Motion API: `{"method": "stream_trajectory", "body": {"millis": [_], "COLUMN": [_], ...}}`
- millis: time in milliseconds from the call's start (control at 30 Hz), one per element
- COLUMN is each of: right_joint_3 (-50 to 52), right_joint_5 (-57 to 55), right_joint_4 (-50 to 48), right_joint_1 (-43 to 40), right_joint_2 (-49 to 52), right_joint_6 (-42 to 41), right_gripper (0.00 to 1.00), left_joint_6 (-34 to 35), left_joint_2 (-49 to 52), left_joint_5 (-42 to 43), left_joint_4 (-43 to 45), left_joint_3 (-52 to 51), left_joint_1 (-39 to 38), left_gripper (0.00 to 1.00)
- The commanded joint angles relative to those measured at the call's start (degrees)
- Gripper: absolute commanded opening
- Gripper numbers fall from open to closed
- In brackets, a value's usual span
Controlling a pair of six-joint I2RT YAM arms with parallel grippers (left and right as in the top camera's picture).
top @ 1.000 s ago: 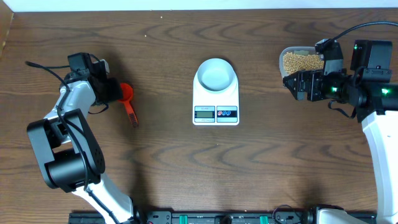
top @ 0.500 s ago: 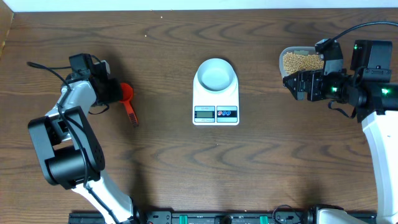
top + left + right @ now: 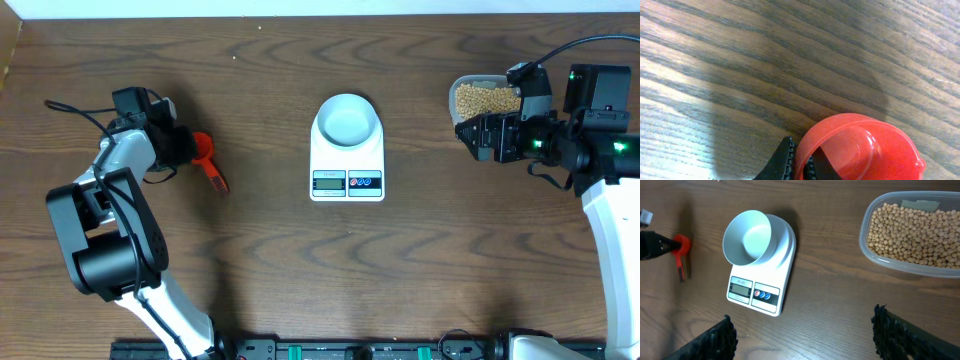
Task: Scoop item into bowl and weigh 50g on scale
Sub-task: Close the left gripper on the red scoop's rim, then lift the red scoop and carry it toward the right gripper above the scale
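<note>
Red plastic scoop (image 3: 203, 152) is seen at the left of the overhead frame, against the wood-grain desk (image 3: 300, 260), handle pointed toward the lower right. Left tool (image 3: 186, 148) is pressed together on the scoop's rim. In the left wrist view one dark finger (image 3: 781, 161) is set outside the cup wall, and the other is glimpsed through the translucent red. Whether the scoop is lifted off the desk cannot be told.

Right tool (image 3: 805, 342) is spread wide, with nothing between its fingers. It is placed at the upper right of the overhead frame, just beside the clear tub (image 3: 910, 266).

Beans (image 3: 912, 227) are all found in that tub. None are seen in the bowl (image 3: 347, 120) or in the scoop. Bowl is set on the scale (image 3: 347, 160) at upper centre, well apart from scoop and tub.

Progress is judged early: scoop gripped, bowl placed. To be done: scoop carried to the tub, filled, emptied into the bowl, and the reading brought to target.

Writing: scale display is shown as a grey panel, with digits too small to be read. One red and two blue buttons are noted, and no marking is made out on them. No brand is legible.
</note>
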State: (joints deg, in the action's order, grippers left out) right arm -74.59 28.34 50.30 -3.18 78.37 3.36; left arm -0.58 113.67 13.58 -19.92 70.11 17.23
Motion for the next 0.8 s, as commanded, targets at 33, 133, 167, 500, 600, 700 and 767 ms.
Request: {"method": "stream_trajectory", "body": {"millis": [33,133,167,500,600,700,767], "right_joint_3": [-1.1,-1.1,-1.1,-1.1,-1.1,-1.1,-1.1], "right_joint_5": [0.7,0.8,0.9,5.5,5.5,5.5,5.5], "right_joint_4": [-0.6,-1.8,-2.4,-15.7,-20.1,-24.1,-26.2], "right_joint_1": [0.3,0.3,0.3,6.5,9.9,13.5,15.5], "right_joint_2": [0.3,0.3,0.3,0.4,0.7,1.2,1.6], "right_joint_6": [-2.0,-5.6,-6.9,-19.7,-23.1,-27.3,-30.0], "right_gripper": [0.86,0.86,0.86,0.83,0.82,0.79,0.77], "left_joint_6": [7.2,16.0,20.2,49.7,55.3,64.0,70.1], "left_joint_2": [-6.4,-11.4,-13.6,-29.6,-31.1,-30.9,-30.6], "left_joint_5": [-0.2,0.1,1.3,7.0,7.0,6.5,6.1], "left_joint_4": [0.0,-0.1,-0.1,-1.0,-1.0,-2.1,-3.1], "left_joint_3": [0.5,0.5,0.5,0.5,0.5,0.5,0.5], "left_joint_1": [0.0,0.0,0.0,-6.3,-10.8,-15.6,-18.3], "left_gripper": [0.07,0.07,0.07,0.07,0.07,0.07,0.07]}}
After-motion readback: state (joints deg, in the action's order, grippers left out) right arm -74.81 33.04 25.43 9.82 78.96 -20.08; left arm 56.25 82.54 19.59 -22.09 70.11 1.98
